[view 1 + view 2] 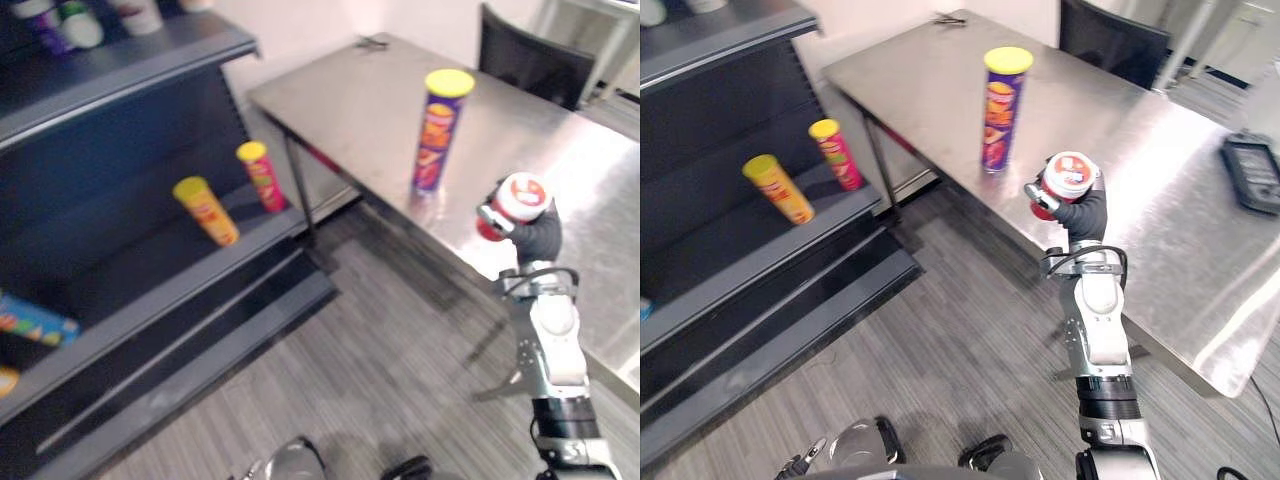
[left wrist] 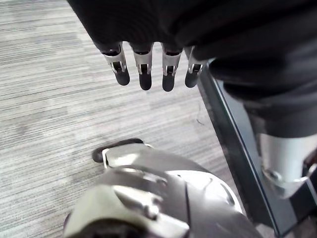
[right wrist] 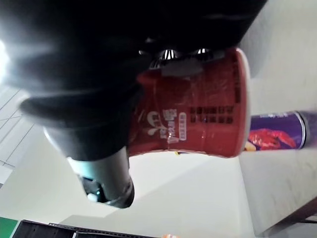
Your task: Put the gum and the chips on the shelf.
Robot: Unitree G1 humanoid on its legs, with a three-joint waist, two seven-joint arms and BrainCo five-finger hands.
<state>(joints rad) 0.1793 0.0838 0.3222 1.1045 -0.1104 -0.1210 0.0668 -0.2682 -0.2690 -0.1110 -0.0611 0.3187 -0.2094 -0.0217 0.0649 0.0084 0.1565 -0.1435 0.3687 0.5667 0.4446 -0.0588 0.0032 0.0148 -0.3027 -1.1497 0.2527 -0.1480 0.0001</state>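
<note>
The red gum tub (image 1: 1068,178) is gripped in the curled fingers of the right hand (image 1: 1087,214) by the edge of the table (image 1: 1200,235), the purple chips can (image 1: 999,110) is seen upright on it, neither is yet set on the shelf (image 1: 750,258), and the left hand (image 2: 144,69) is seen straight-fingered, empty.

In the right wrist view, the right hand (image 3: 84,74) was curled round the red tub (image 3: 193,114). Its dark cover hid one end of the tub and most of the fingers, and the purple chips can (image 3: 277,131) ended just short of the right edge. At the upper left of the left eye view, the containers (image 1: 70,25) on the top shelf (image 1: 130,60) were cut by the top edge. At the lower left, a blue chips can (image 1: 30,320) was cut by the left edge. A small dark thing (image 1: 372,43) at the table's (image 1: 340,110) far end was too small to tell. A dark flat device (image 1: 1252,170) met the right eye view's right edge.
</note>
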